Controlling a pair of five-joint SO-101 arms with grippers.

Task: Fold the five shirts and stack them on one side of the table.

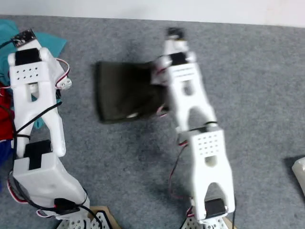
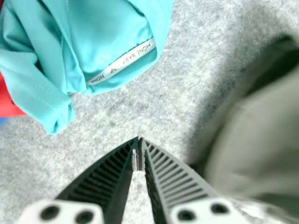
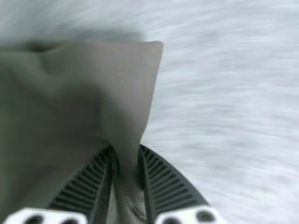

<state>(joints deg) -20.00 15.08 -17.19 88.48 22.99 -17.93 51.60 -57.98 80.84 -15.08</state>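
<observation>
- Sitting at the left edge of the table (image 1: 257, 95): a teal shirt (image 2: 93, 42) and a red cloth (image 1: 5, 109), both partly blocked by the left arm (image 1: 35, 95).
- Olive shirt (image 1: 126, 93) lies mid-table, with one edge pinched tight in the right gripper (image 3: 126, 158), that arm stretched out over it.
- Left gripper (image 2: 139, 144) hangs low by the teal shirt, clenched on nothing.

The table (image 1: 257, 67) is covered in grey, carpet-like felt. A dark olive shirt (image 1: 121, 93) lies near its middle. A teal shirt (image 1: 52, 43) lies at the far left beside a red cloth (image 1: 4, 112), and a white object (image 1: 299, 172) sits at the right edge.
</observation>
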